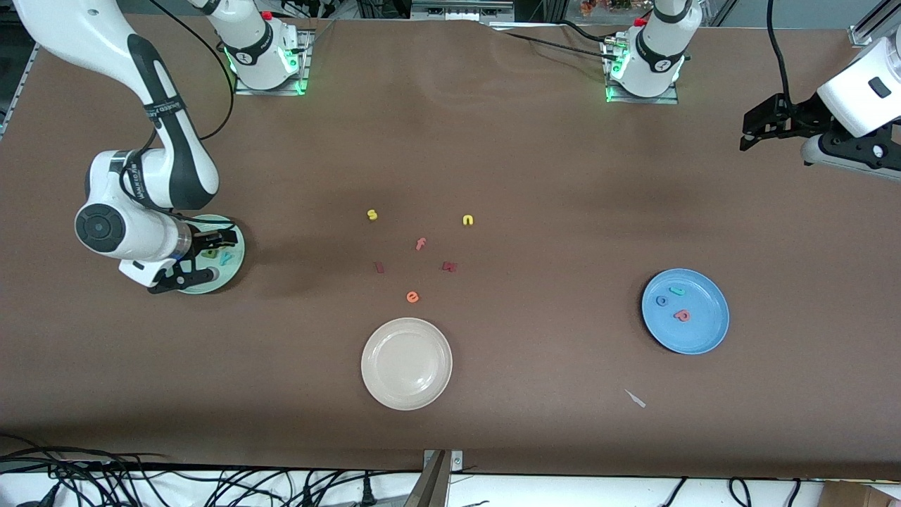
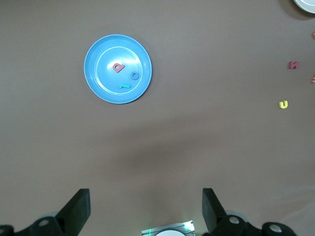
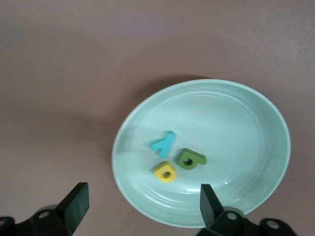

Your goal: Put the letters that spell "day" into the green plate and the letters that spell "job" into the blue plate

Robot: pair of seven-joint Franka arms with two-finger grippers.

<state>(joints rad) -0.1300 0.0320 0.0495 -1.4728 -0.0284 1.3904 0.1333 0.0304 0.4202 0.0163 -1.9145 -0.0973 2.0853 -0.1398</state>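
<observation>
Seemingly done: d, a, y (image 3: 175,158) in green plate (image 3: 256,123); j, o, b (image 1: 673,303) in blue plate (image 1: 704,338); right gripper (image 3: 140,206) spread empty above green plate; left gripper (image 2: 145,209) spread, waiting.

Brown table (image 1: 535,176) bears three plates (image 1: 406,363) and loose letters (image 1: 420,244).

Green plate (image 1: 229,271): partly hidden under right arm. Dark red letters (image 1: 450,266): too small to read. Cream plate (image 2: 306,4): cut off at left wrist view's edge.
</observation>
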